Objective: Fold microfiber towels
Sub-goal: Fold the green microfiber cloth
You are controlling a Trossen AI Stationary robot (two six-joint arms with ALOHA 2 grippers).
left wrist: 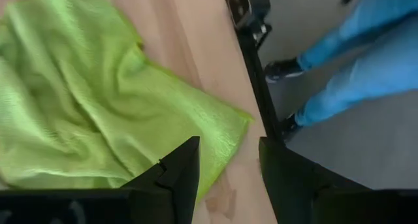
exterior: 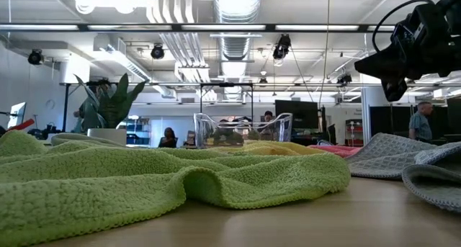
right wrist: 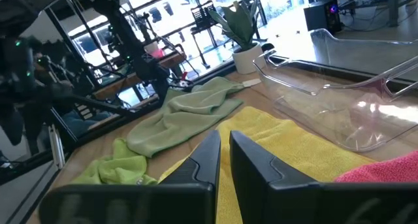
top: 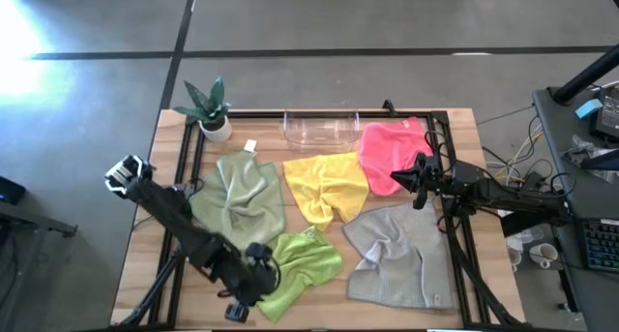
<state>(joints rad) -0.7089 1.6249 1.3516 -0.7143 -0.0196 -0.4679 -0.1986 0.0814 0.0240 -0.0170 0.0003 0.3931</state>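
While the left gripper (top: 238, 311) hangs with fingers apart over the lime green towel's (top: 302, 264) front corner, near the table (top: 145, 264) edge, a shallow pinch could drag it off; the right gripper (top: 420, 180) waits, fingers together, by the pink towel (top: 392, 150).

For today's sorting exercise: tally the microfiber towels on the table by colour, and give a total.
Sage green microfiber towel: 1
Yellow microfiber towel: 1
Hot pink microfiber towel: 1
Lime green microfiber towel: 1
Light grey microfiber towel: 1
Total: 5
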